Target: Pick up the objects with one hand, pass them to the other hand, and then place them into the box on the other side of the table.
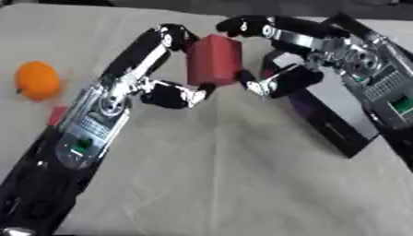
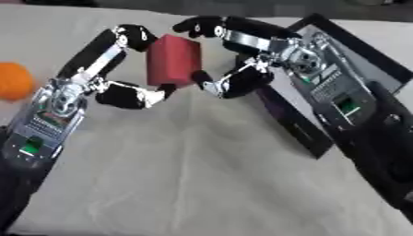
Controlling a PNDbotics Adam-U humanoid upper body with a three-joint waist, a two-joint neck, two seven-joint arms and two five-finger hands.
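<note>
Curled fingers of the left hand are pinching a dark red rectangular block (image 1: 214, 60), holding it up beside the black flat-sided box (image 1: 327, 126); an orange round fruit (image 1: 36, 80) is lying well left of the box.

Box (image 1: 343, 138) interior behind right arm

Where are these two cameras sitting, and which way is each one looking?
Left eye view: in the robot's head, looking down at the cloth-covered table; both black arms show, left hand and right hand.
Right eye view: beside it in the head, same downward look, set slightly to the right; the black box shows more fully.
Shared: the left hand with fingers curled on the red block, the right hand open at its other side, and the orange ball at the left.
</note>
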